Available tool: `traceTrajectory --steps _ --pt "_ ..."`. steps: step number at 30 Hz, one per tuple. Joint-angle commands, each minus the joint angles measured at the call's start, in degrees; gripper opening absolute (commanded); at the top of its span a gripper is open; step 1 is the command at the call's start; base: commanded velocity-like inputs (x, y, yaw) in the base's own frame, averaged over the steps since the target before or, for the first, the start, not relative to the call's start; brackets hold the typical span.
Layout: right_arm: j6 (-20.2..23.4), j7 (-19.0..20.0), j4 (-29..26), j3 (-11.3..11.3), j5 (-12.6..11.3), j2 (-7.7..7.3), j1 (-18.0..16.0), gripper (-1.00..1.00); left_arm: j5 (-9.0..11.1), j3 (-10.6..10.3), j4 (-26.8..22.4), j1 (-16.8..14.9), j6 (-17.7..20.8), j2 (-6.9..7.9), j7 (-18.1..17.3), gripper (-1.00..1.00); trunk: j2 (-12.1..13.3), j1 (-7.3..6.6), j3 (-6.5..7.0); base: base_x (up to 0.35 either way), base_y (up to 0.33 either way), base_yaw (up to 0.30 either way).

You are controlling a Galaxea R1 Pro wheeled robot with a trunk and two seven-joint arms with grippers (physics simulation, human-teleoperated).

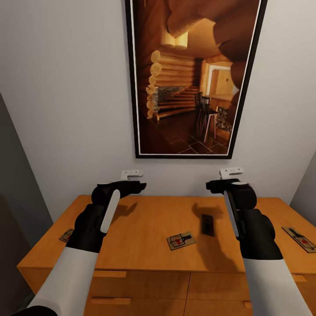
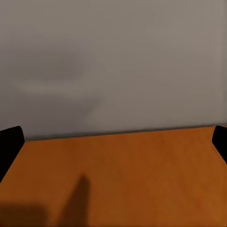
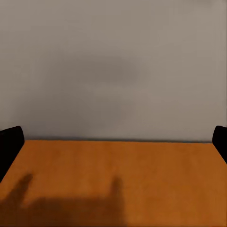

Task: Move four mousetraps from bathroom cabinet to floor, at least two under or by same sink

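The cabinet (image 1: 145, 224) is an orange-brown chest right in front of me, drawer fronts along its near face. Three mousetraps lie flat on its top: one in the middle (image 1: 181, 240), one at the right end (image 1: 299, 238), one at the left end (image 1: 66, 235) half hidden by my left arm. A small dark rectangle (image 1: 207, 224) lies beside the middle trap; I cannot tell what it is. My left gripper (image 1: 131, 174) (image 2: 113, 142) and right gripper (image 1: 231, 172) (image 3: 113, 139) hover open above the back of the top, holding nothing. Sink and bathroom floor are out of view.
A pale wall stands directly behind the cabinet with a large framed picture (image 1: 193, 74) of a log interior hung above it. Grey wall faces close in at the far left (image 1: 17, 184) and far right (image 1: 307, 184).
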Motion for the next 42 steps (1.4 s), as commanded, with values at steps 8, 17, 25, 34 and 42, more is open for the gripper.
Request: traceTrajectory --steps 8,17,25,34,42 --pt "0.27 0.09 0.0 0.07 1.69 1.16 -0.05 1.0 0.41 -0.01 0.41 -0.04 0.18 0.0 0.49 1.0 -0.04 0.0 -0.07 0.0 0.0 0.0" --pt "0.27 0.32 0.0 0.05 1.85 1.1 -0.05 1.0 0.37 -0.01 0.53 -0.04 0.1 0.0 0.52 1.0 -0.04 0.0 -0.07 0.0 0.0 0.0" --pt "0.27 0.96 0.01 0.04 1.9 0.99 -0.05 1.0 0.4 -0.01 0.54 -0.04 0.12 -0.05 0.58 1.0 -0.04 0.0 -0.07 0.0 0.0 0.0" --pt "0.27 1.31 0.07 -0.03 1.92 0.99 -0.05 1.0 0.41 0.0 0.54 -0.04 0.12 -0.07 0.61 1.0 -0.04 0.0 -0.07 -0.049 0.0 0.0" --pt "0.27 1.36 0.12 -0.05 1.93 1.17 -0.05 1.0 0.41 0.02 0.54 -0.04 0.15 -0.08 0.61 1.0 -0.04 0.0 -0.07 -0.247 0.0 0.0"
